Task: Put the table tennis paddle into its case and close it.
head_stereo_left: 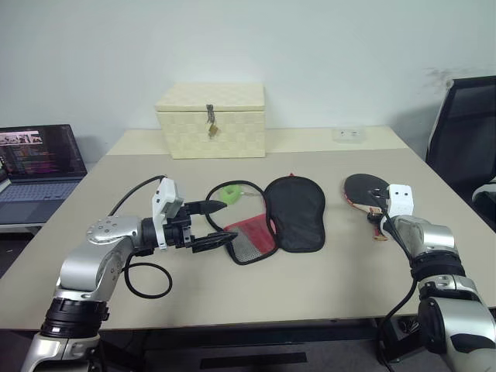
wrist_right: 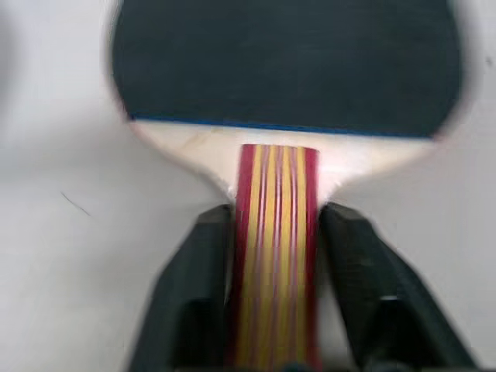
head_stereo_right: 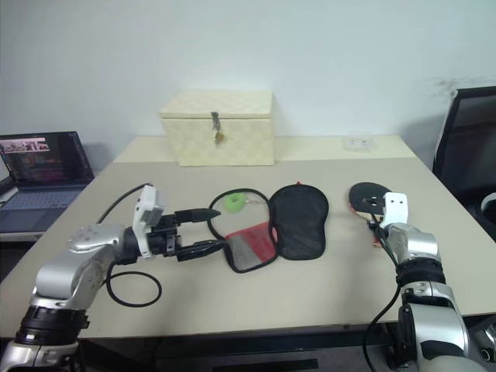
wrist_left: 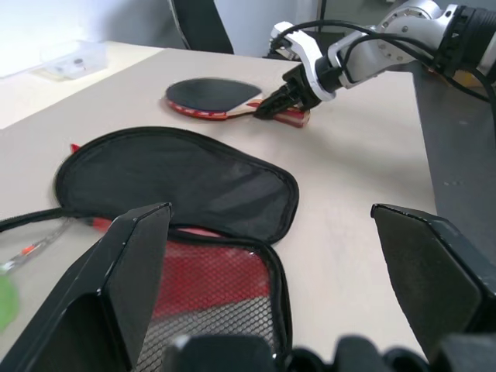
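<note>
The table tennis paddle lies flat on the table at the right, black face up. Its red and tan striped handle sits between my right gripper's fingers, which press against both sides of it. The case lies unzipped in the middle of the table: a black flap, a red mesh-lined half and a green ring tag. My left gripper hovers open just left of the mesh half, pointing toward it, with nothing between its fingers.
A cream woven latched box stands at the back of the table. An open laptop sits off to the left, a black chair to the right. A black cable loop lies under my left arm.
</note>
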Robot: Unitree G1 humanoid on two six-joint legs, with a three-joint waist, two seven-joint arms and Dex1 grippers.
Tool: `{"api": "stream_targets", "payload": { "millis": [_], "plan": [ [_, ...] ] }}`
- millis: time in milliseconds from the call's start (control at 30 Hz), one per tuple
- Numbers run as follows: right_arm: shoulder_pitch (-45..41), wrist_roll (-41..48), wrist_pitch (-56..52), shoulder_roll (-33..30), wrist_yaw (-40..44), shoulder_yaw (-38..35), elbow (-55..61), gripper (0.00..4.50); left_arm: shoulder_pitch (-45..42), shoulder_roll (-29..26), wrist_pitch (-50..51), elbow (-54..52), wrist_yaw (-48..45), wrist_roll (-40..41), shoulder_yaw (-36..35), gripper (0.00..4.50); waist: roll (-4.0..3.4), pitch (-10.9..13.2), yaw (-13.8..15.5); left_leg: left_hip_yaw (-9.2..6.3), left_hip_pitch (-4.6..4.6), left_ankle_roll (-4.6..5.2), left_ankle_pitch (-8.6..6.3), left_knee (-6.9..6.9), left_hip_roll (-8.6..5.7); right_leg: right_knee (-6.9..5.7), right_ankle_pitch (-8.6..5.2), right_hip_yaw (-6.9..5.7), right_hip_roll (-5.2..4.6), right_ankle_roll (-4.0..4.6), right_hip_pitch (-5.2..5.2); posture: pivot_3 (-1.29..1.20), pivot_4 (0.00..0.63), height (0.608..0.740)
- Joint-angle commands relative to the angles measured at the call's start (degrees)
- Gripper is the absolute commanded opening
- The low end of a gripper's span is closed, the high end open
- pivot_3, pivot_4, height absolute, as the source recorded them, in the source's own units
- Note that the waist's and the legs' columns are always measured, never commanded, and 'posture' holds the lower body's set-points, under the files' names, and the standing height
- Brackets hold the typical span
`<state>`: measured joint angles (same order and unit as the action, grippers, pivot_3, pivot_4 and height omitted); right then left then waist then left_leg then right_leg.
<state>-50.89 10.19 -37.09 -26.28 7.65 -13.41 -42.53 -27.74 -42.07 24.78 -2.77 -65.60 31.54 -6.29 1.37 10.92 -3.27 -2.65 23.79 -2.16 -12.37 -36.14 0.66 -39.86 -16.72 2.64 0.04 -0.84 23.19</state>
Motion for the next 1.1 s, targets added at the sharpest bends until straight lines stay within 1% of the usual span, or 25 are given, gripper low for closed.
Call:
{"api": "stream_targets", "payload": {
  "millis": [33, 133, 233, 300, 400, 567, 667, 800, 1100],
  "plan": [
    [-1.51, 0.98, 0.33, -1.84, 0.32, -1.78, 6.03, 1.06, 1.02, -1.03, 0.54, -3.42, 0.81, 1.52, -2.49, 4.5, -0.01, 0.01, 0.01, -0.02, 0.02, 0.0, 0.0, 0.0, 0.0, 0.01, 0.0, -0.02, 0.0, 0.0, 0.01, 0.0, 0.15, 0.74],
    [-0.44, 3.47, -6.66, -0.44, 0.51, -1.7, 19.86, 1.06, 2.47, -1.46, 1.2, -4.71, 1.28, 1.94, -3.58, 4.5, -0.1, 0.06, 0.01, -0.02, 0.1, 0.0, 0.0, 0.03, 0.01, 0.01, 0.0, 0.01, -0.02, 0.0, 0.1, 0.0, 0.15, 0.74],
    [0.63, 6.61, -15.22, 3.08, -1.8, -2.44, 33.06, 1.06, 3.36, -2.08, 1.66, -5.52, 1.63, 2.52, -4.41, 4.5, -0.14, 0.08, -0.32, -0.11, 0.09, 0.0, 0.0, 0.04, 0.11, -0.04, -0.01, 0.06, -0.11, 0.02, 0.15, 0.0, 0.15, 0.74],
    [2.03, 8.6, -20.6, 6.9, -3.64, -2.3, 41.03, 1.06, 3.75, -2.37, 1.92, -5.88, 1.71, 2.86, -4.77, 4.5, -0.14, 0.07, -0.32, -0.18, 0.06, 0.0, 0.0, 0.04, 0.17, -0.09, -0.03, -0.03, -0.07, 0.07, 0.15, 0.0, 0.15, 0.74],
    [6.11, 9.57, -23.73, 12.26, -4.54, 0.71, 48.9, 1.06, 3.99, -2.5, 2.18, -5.94, 1.75, 2.97, -4.71, 4.5, -0.1, 0.03, -0.06, -0.25, 0.05, 0.0, 0.0, 0.03, 0.17, -0.12, -0.08, -0.07, -0.05, 0.15, 0.1, 0.0, 0.15, 0.74],
    [8.84, 9.11, -25.14, 19.29, -7.74, 2.5, 51.91, 1.06, 3.19, -2.34, 2.29, -5.61, 1.65, 2.85, -4.02, 4.5, -0.1, 0.04, 0.36, -0.23, 0.08, -0.02, 0.01, 0.01, 0.02, -0.11, -0.09, -0.1, -0.07, 0.16, 0.08, 0.0, 0.15, 0.74],
    [9.52, 8.5, -24.25, 22.05, -8.63, 4.55, 51.3, 1.06, 3.05, -2.38, 2.3, -5.58, 1.57, 2.8, -3.93, 4.5, -0.1, 0.03, 0.41, -0.23, 0.11, -0.02, 0.01, 0.0, 0.0, -0.09, -0.09, -0.14, -0.08, 0.14, 0.09, 0.0, 0.15, 0.74],
    [9.65, 7.1, -21.57, 23.19, -8.54, 6.97, 48.6, 1.06, 3.17, -2.45, 2.32, -5.75, 1.6, 2.74, -3.95, 4.5, -0.1, 0.03, 0.35, -0.24, 0.08, -0.02, 0.01, 0.02, 0.08, -0.09, -0.09, -0.15, -0.08, 0.15, 0.09, 0.0, 0.15, 0.74],
    [9.23, 2.52, -12.45, 23.43, -8.34, 9.69, 37.47, 1.06, 3.96, -2.53, 2.09, -6.14, 2.13, 2.61, -4.39, 4.5, -0.1, 0.03, 0.28, -0.21, 0.07, -0.02, 0.01, 0.03, 0.06, -0.09, -0.09, -0.16, -0.08, 0.16, 0.1, 0.0, 0.15, 0.74]
  ]
}}
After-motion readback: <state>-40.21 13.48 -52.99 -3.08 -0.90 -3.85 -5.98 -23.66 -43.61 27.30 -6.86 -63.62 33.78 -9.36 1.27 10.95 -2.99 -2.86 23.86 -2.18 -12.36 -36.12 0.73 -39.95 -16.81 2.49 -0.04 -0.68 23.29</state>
